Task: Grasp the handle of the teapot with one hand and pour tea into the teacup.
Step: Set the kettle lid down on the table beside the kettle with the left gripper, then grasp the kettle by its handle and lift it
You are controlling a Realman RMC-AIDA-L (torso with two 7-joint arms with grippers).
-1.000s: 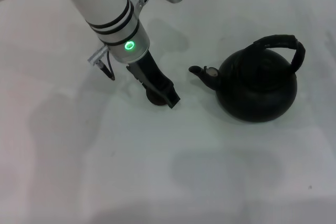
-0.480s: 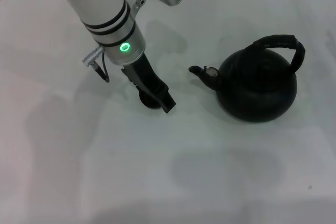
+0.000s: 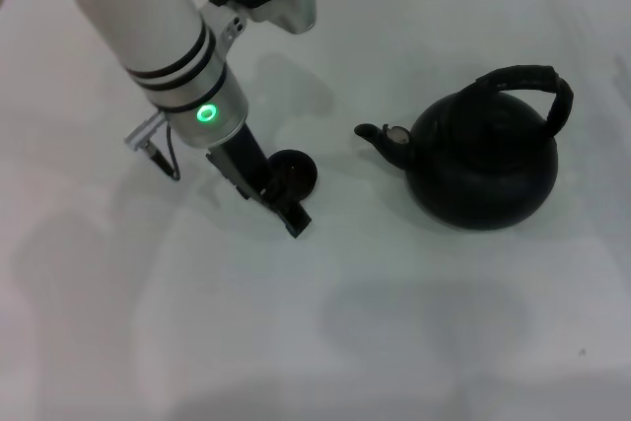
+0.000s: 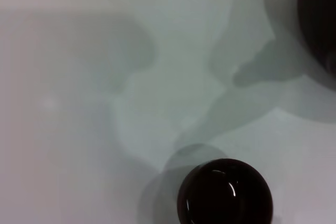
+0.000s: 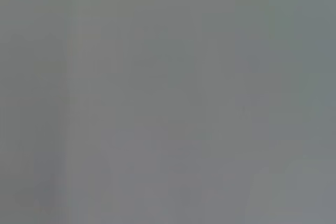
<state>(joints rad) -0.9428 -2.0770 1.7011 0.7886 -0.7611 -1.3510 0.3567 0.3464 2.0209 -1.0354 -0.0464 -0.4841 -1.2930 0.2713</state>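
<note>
Left gripper [image 3: 281, 202] sits low over the table [image 3: 414, 342], dark fingers angled down, tip just beside the teacup [image 3: 293, 173]. Can't tell how far the fingers are open, and it has hold of nothing I can see; the cup stands free on the surface. Left wrist view shows the teacup [image 4: 224, 192] upright, rim up, looks empty.

Moving right: bare table between cup and teapot [image 3: 483, 160], the two near but apart. Spout [image 3: 380, 137] points toward the cup. Pot sits upright on its base, handle [image 3: 527, 86] arched over the top, nothing on or around it.

Right gripper is not in any view; the right wrist camera shows a flat grey field only.

Progress, my read: early. Cup looks placed and ready on the spout side. Handle not grasped, pot not lifted, no pour. All of the actual task is left.

Room: table is open on every side of the pot, so access to the handle from above or from the right is free. No table edge shows near either item. The tight spot is the gap between spout and cup, where the left arm [image 3: 163, 36] leans in over the cup side. I'd want it backed off before tilting the pot, or the forearm could crowd the pour path.
</note>
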